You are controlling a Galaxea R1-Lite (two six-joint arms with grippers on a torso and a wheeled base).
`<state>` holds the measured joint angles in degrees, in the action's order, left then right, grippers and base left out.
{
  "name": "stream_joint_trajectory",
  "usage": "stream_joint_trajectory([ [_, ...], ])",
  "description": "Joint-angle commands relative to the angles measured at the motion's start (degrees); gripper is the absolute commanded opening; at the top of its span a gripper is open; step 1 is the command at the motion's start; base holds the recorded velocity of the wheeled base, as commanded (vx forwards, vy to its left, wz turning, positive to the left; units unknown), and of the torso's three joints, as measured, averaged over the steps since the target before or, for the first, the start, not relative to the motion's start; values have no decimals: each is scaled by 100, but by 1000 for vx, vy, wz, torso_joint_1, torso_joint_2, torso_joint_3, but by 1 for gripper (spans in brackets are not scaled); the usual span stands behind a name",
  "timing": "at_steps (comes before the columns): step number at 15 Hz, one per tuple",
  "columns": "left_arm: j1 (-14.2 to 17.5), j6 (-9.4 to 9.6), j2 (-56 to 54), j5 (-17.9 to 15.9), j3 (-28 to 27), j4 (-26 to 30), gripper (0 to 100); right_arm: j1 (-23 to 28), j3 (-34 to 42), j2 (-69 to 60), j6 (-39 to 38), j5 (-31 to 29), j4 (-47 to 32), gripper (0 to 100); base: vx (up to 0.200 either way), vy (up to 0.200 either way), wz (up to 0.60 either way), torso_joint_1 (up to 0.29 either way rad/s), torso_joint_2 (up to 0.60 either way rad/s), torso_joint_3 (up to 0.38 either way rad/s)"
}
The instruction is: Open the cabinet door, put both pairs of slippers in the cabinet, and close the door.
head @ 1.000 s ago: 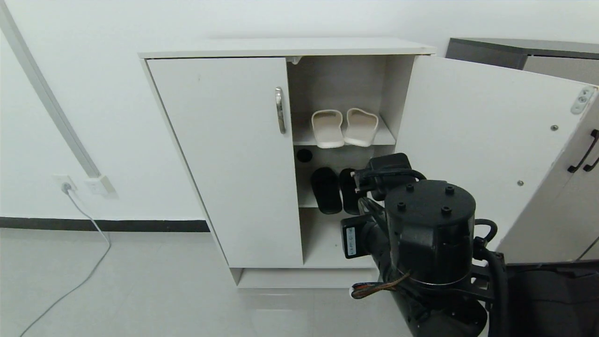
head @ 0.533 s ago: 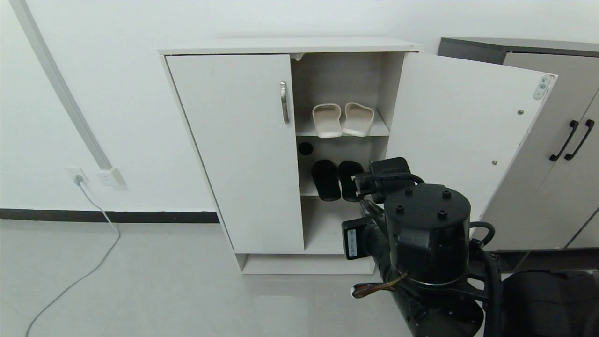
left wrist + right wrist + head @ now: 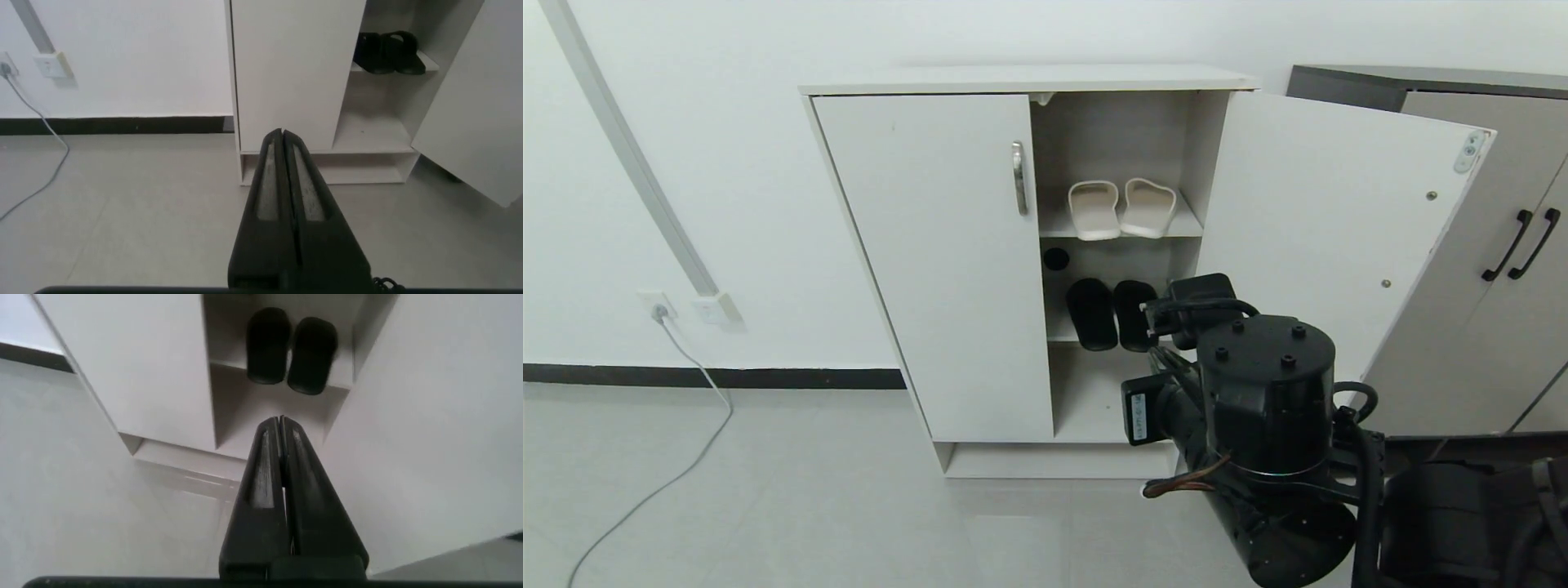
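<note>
The white slippers are sitting on the cabinet's upper shelf, with the black slippers 1 shelf below (the right door is hanging open). The left claw and right claw are both pinching closed on nothing.

Cabinet — smooth matt, handle — shiny metal

left pincer closed over grey floor, facing white cabinet; black slippers on shelf, right door open.
</note>
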<state>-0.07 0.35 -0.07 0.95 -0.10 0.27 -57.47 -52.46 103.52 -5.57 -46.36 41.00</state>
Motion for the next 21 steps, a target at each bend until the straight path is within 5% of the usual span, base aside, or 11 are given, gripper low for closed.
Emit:
stream_joint_trajectory([
  [1,7,0,7,2,1,0,0,51,7,45,12,48,14,0,0,0,0,0,0,0],
  [8,-1,0,7,2,10,0,0,95,7,80,12,48,14,0,0,0,0,0,-18,-18],
  [21,-1,9,7,2,1,0,0,130,-1,151,21,48,5,0,0,0,0,83,-418,-339],
])
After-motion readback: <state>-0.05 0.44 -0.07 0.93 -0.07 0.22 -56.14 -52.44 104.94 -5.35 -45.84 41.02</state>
